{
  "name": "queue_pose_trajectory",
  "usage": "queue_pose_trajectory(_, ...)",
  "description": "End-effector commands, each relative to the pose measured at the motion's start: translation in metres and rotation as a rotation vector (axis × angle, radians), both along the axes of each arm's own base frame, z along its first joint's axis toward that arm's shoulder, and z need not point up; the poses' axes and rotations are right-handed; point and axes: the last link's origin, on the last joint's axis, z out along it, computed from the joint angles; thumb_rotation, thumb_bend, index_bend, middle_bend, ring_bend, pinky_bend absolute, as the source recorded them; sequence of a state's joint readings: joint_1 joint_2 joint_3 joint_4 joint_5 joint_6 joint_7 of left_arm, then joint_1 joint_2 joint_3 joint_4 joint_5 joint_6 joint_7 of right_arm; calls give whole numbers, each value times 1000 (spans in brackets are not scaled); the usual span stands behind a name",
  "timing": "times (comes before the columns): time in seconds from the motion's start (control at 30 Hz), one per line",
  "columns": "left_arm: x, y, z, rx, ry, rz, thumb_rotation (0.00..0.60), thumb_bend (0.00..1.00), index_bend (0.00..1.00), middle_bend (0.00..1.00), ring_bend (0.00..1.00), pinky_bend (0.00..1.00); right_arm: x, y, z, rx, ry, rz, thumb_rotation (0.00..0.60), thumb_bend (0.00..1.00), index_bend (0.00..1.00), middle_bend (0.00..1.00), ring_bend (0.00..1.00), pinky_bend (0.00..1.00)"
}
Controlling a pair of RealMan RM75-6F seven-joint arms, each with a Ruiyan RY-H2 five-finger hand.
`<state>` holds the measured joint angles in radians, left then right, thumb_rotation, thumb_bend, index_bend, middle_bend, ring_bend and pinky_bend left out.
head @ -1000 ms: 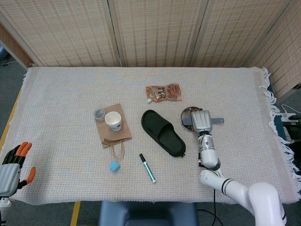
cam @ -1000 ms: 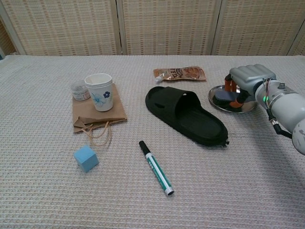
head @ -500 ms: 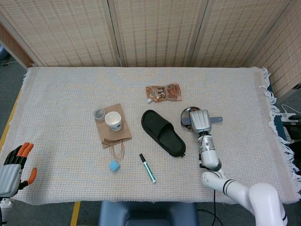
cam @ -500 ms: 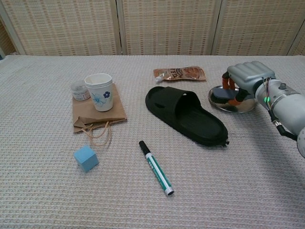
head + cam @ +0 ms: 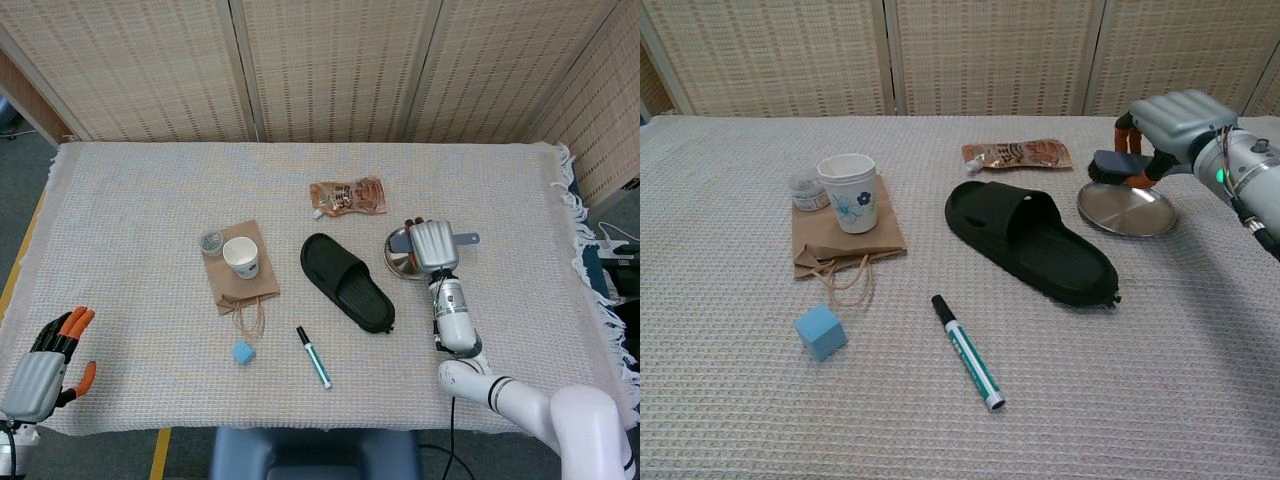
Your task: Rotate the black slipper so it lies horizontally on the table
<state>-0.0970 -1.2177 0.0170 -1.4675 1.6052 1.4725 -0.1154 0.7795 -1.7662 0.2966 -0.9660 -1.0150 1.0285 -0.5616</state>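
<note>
Woven screens close off the back of the scene, and a pale waffle-weave cloth covers the counter (image 5: 150, 180); the black slipper (image 5: 1030, 243) lies near the middle, running diagonally from far left to near right, so we judge the turn not yet made. Our right hand (image 5: 1168, 122) hovers above the steel plate (image 5: 1127, 209), well apart from the slipper, its fingers curled around a dark brush-like object (image 5: 1115, 167) (what exactly it is, we cannot tell), which it holds lifted clear of the plate; that grip would probably have to be given up before this hand could push the slipper. Our left hand (image 5: 45, 358) hangs off the counter's near left edge, fingers apart and holding nothing. A paper cup (image 5: 849, 192) stands on a brown bag (image 5: 845, 240) to the left; a marker (image 5: 967, 352) lies just in front of the slipper, close enough to be swept along when it swings; a snack pouch (image 5: 1018, 154) lies behind.
</note>
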Motion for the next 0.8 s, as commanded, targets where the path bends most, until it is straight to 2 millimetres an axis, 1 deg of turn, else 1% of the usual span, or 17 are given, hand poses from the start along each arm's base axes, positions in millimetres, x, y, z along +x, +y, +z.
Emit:
queue_pose_trajectory(0.03,16,8,-15,-76,10,-60,600,512,0,0,0,96,1,-2,13,-25,-6,-1,600,440,905,614,578,897)
queue_pose_trajectory(0.1,28,13,-23,-123,14,-98,600,514,0,0,0,97,2,-3,17,-32,-11,-4,600,440,905,614,578,897)
queue_pose_trajectory(0.17,31,14,-24,-136,16,-105,600,520,0,0,0,99,2,-3,18,-33,-12,-5,600,440,905,614,578,897)
queue_pose_trajectory(0.23,40,19,-30,-176,22,-135,600,533,0,0,0,102,3,-3,20,-35,-15,-9,600,440,906,614,578,896)
queue_pose_trajectory(0.27,53,25,-37,-218,30,-174,600,539,0,0,0,104,3,-4,21,-36,-21,-16,600,440,905,614,578,896)
queue_pose_trajectory(0.3,87,45,-54,-301,24,-279,600,546,0,0,0,106,0,-5,22,-31,-25,-33,600,440,905,614,578,897)
queue_pose_trajectory(0.43,123,72,-68,-393,1,-325,600,564,0,0,0,109,4,-9,22,-25,-43,-49,600,440,906,614,578,896)
queue_pose_trajectory(0.5,139,78,-80,-449,-9,-344,600,565,0,0,0,109,11,-14,22,-30,-59,-49,600,440,906,614,578,897)
queue_pose_trajectory(0.6,159,82,-99,-510,4,-388,600,565,0,0,0,112,21,-22,22,-32,-76,-50,600,441,905,614,578,897)
queue_pose_trajectory(0.63,168,83,-108,-534,11,-408,600,565,0,0,0,113,26,-24,22,-32,-84,-49,600,440,906,614,578,897)
queue_pose_trajectory(0.73,184,85,-130,-593,17,-435,600,566,0,0,0,114,38,-29,20,-21,-105,-42,600,440,906,614,578,897)
queue_pose_trajectory(0.8,192,87,-141,-619,14,-445,600,566,0,0,0,114,43,-29,20,-14,-104,-32,600,440,906,614,578,897)
